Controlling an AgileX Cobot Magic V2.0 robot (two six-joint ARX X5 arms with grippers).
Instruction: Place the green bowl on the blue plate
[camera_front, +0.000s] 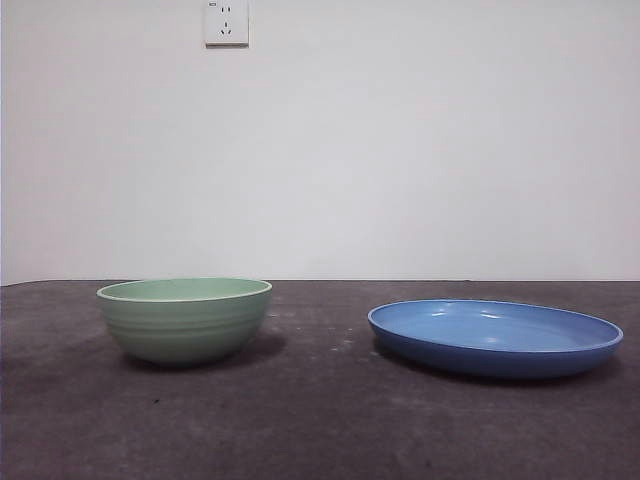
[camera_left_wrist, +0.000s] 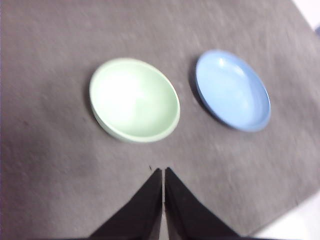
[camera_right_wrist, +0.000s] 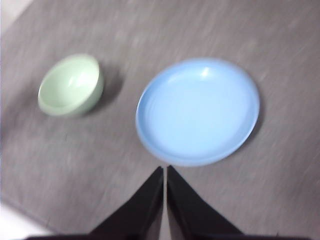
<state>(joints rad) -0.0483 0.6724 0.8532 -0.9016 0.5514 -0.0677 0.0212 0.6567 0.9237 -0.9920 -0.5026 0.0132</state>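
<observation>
Nothing done yet: pale mint-green ridged round bowl (camera_front: 185, 318) standing on dark grey desk (camera_front: 320, 420), well apart from wide shallow glossy blue round plate (camera_front: 495, 337), plate bare

Left hand (camera_left_wrist: 163, 171) raised above desk, nearer bowl, jaws together, holding nothing; right hand (camera_right_wrist: 164, 169) same, nearer plate

Grasp, lift, placing all left

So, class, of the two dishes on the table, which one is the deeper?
The green bowl: its ridged sides rise well above the table, while the blue plate beside it is wide, shallow and low-rimmed.

A dark grey, felt-like table mat (camera_front: 320, 420) fills the foreground. Behind it, a plain white wall (camera_front: 420, 140) holds a white electrical socket (camera_front: 227, 22).
</observation>
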